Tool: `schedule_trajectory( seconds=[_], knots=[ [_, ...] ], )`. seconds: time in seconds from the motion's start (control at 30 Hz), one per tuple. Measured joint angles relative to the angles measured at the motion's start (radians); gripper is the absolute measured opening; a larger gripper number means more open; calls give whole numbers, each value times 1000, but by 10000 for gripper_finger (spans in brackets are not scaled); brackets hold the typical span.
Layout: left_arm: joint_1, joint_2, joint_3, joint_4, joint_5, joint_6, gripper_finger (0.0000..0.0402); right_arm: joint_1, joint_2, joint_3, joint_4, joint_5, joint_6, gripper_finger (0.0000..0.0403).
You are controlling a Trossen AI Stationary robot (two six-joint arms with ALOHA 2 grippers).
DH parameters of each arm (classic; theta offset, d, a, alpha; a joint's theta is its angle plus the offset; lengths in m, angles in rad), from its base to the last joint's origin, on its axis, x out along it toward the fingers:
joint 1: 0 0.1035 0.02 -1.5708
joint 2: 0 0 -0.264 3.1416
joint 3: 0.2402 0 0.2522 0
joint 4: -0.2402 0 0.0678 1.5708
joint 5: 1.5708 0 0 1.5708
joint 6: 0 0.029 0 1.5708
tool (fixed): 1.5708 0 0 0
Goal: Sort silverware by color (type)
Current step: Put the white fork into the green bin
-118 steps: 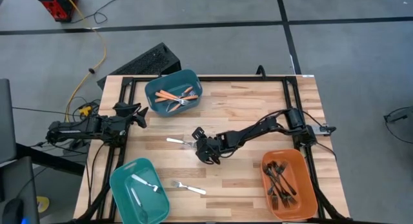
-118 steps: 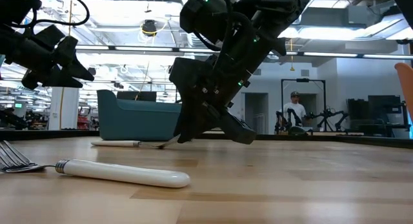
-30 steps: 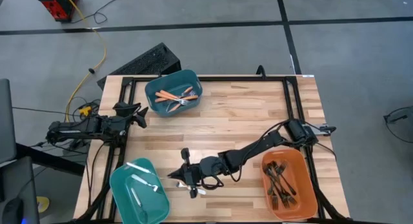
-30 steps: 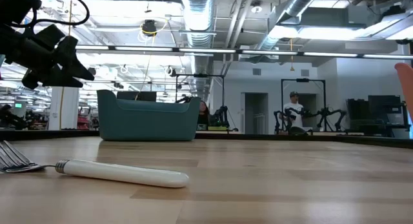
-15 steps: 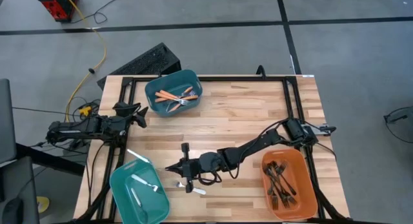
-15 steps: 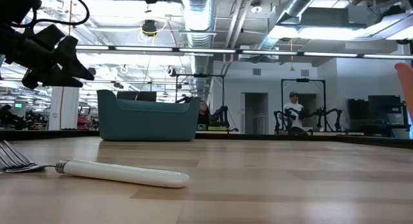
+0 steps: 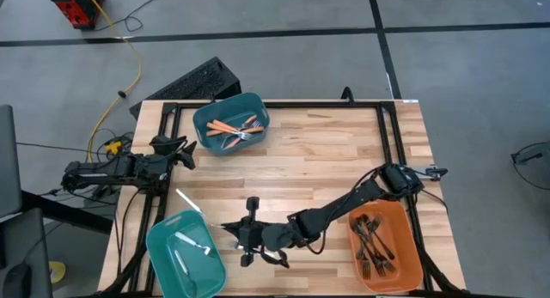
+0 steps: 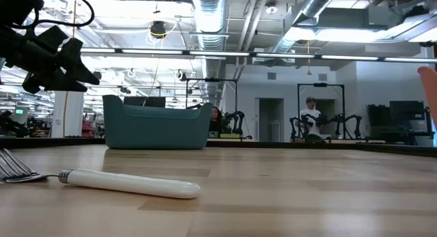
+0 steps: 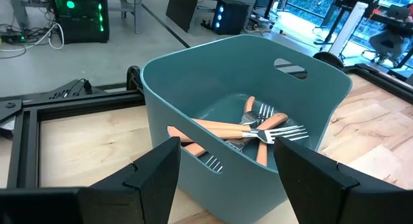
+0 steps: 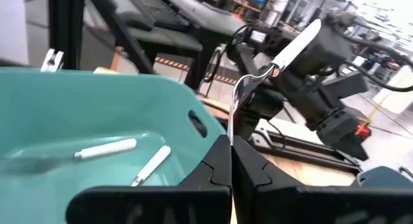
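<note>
White fork held beside the near teal bin

The right jaws (image 7: 225, 226) were clamped tight on a white fork (image 7: 188, 200) by the teal bin (image 7: 160, 238); another fork (image 8: 102, 180) lay on the surface (image 7: 326, 156). The left jaws (image 7: 183, 154) stood open, waiting near the far bin (image 7: 206, 116).

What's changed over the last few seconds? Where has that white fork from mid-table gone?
The right gripper, shut on the white fork, has carried it from mid-table toward the near left teal bin and now holds it just beside the rim, not yet released. Unchanged: the left gripper waits open at the table's left edge, and the white fork near the front edge lies where it was.
</note>
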Motion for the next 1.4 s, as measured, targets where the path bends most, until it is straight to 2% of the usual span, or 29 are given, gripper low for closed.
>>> schedule_trajectory(
  seconds=[0.5, 0.9, 0.97, 1.1, 1.2, 1.3, 1.4],
  knots=[
    [0, 0, 0, 1, -25, 0, 235, 50, 1, 9, -20, 26, 166, 15],
    [0, 0, 0, 1, -26, -6, 235, 46, 2, 9, 12, 23, 189, 15],
    [0, 0, 0, 1, -26, -6, 235, 39, 33, 19, 50, 19, 189, 15],
    [0, 0, 0, 2, -26, -7, 235, 38, 147, 112, 66, -7, 137, 15],
    [0, 0, 0, 1, -24, -7, 235, 58, 224, 223, 40, 39, 23, 15],
    [0, 0, 0, 2, -23, -6, 235, 74, 248, 327, -26, 63, -38, 15],
    [0, 0, 0, 2, -19, -7, 235, 74, 244, 398, -137, 75, -23, 15]
  ],
)
